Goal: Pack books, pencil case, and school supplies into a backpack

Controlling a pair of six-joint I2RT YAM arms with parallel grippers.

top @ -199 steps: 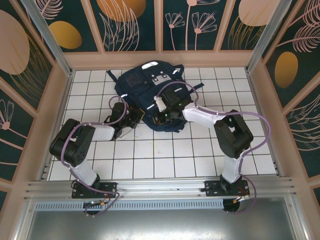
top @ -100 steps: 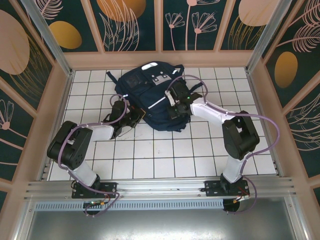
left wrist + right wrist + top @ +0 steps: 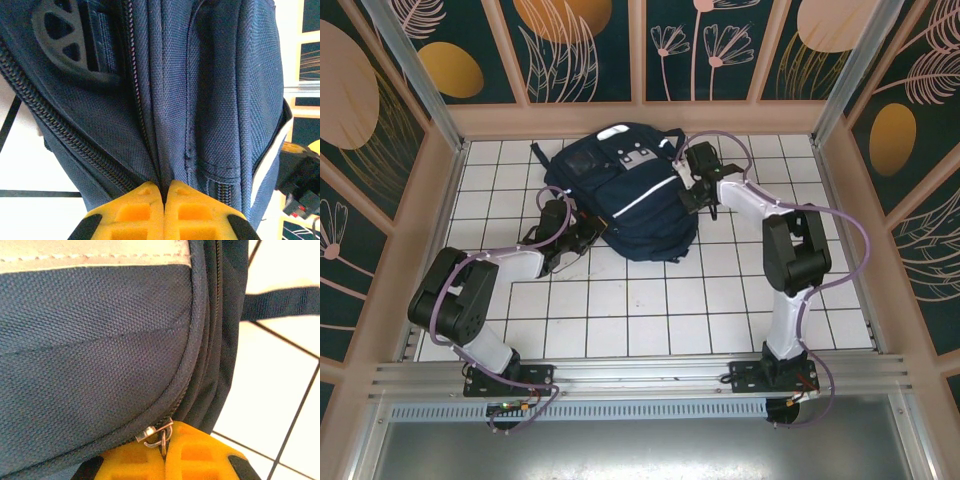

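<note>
Yellow-tipped, the left pincer [image 3: 164, 192] is pressed together on a fabric fold at the near left edge of the backpack [image 3: 620, 195]. That navy backpack lies at the far middle of the white-tiled counter [image 3: 650, 300]. At its right side, the right pincer [image 3: 164, 442] is clamped on a metal zip pull [image 3: 152, 432].
</note>
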